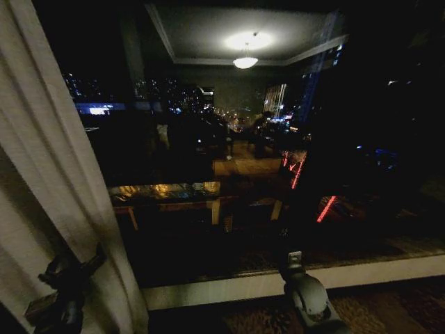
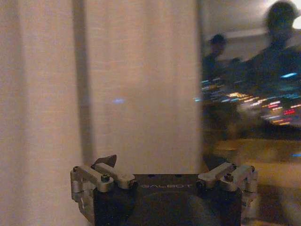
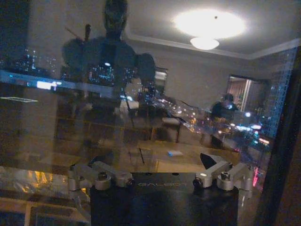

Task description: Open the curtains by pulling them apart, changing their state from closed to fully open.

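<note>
Head view has the left gripper point(image 1: 69, 275) low at the left, against the sheer curtain point(image 1: 49, 181) gathered along that edge, fingers spread apart. Right gripper point(image 1: 295, 261) sits low before the bare dark window point(image 1: 278, 139), its fingers also apart, holding nothing.

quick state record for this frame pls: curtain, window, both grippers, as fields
curtain: sheer off-white pleated curtain panel gathered at the robot's left, off the glass
window: dark glass pane uncovered, reflecting a lit ceiling lamp
left gripper: low against the curtain's edge, fingers spread in the wrist view, no fabric between them
right gripper: low near the pale window sill, fingers spread, facing the glass
</note>
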